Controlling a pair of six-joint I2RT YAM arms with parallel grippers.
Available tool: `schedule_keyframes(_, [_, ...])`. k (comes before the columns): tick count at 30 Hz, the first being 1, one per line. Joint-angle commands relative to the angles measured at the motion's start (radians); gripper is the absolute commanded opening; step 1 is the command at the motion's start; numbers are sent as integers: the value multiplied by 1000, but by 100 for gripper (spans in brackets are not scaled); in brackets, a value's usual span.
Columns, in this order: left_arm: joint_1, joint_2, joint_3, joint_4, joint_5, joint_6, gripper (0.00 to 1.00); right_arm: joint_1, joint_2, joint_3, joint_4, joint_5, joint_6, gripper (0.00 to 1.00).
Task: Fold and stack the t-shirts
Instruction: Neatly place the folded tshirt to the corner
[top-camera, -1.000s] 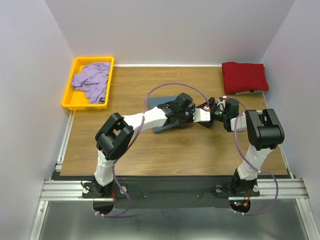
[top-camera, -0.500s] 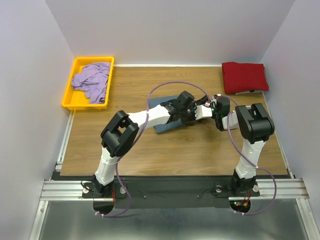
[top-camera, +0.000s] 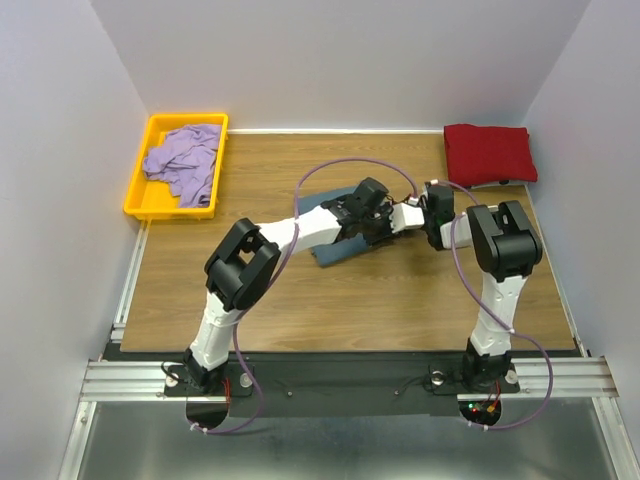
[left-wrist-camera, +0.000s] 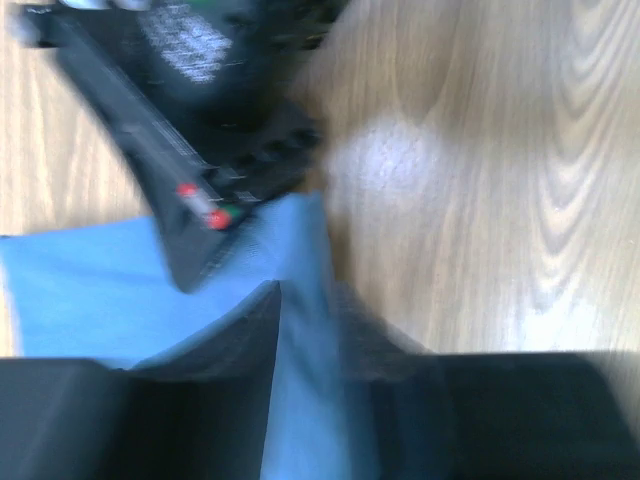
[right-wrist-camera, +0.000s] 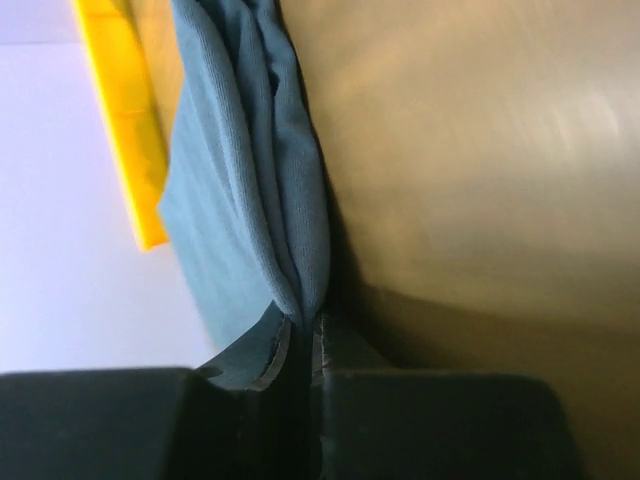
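You have nothing legible to go on here. The only lettering is a patch of white print on the black housing (left-wrist-camera: 195, 50) at the top left of your left wrist view, too blurred to read.

t-shirts: 3 — blue-grey shirt (top-camera: 335, 252), red shirt (top-camera: 489, 154), lavender shirt (top-camera: 185, 160), 1 each
tray (top-camera: 150, 198): 1, yellow
table (top-camera: 380, 300): 1, wood top
arms: 2 — left arm (top-camera: 240, 270), right arm (top-camera: 505, 245)
grippers: 2 — left gripper (left-wrist-camera: 320, 400), right gripper (right-wrist-camera: 300, 340)
fingers (right-wrist-camera: 430, 420): 2 per gripper
cables (top-camera: 345, 166): 2, purple, one per arm
walls (top-camera: 330, 60): 3, pale
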Motion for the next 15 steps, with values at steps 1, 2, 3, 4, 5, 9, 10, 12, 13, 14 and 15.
schedule_keyframes(1, [16, -121, 13, 48, 39, -63, 62, 2, -38, 108, -215, 94, -235, 1])
schedule_keyframes(2, [22, -145, -2, 51, 43, -75, 83, 1, -54, 131, -267, 102, -309, 1])
schedule_keyframes(3, [32, -171, -17, 54, 47, -92, 94, 2, -68, 146, -301, 112, -350, 0])
schedule_keyframes(4, [51, -220, -43, 54, 47, -124, 96, 2, -92, 163, -333, 126, -435, 0])
schedule_keyframes(5, [64, -246, -56, 51, 46, -147, 96, 1, -105, 200, -396, 144, -478, 1])
schedule_keyframes(9, [131, -346, -97, -18, 55, -223, 96, 2, -151, 284, -517, 255, -687, 1])
schedule_keyframes(10, [145, -359, -100, -37, 56, -229, 96, 2, -151, 306, -539, 275, -727, 1])
schedule_keyframes(12, [180, -399, -120, -82, 53, -235, 96, 2, -146, 378, -611, 335, -841, 1])
schedule_keyframes(13, [190, -431, -148, -84, 47, -236, 96, 1, -143, 399, -646, 382, -905, 1])
schedule_keyframes(14, [206, -448, -165, -86, 38, -240, 96, -1, -140, 421, -657, 404, -933, 1])
schedule_keyframes(15, [210, -465, -183, -84, 30, -238, 96, -8, -134, 457, -665, 421, -959, 1])
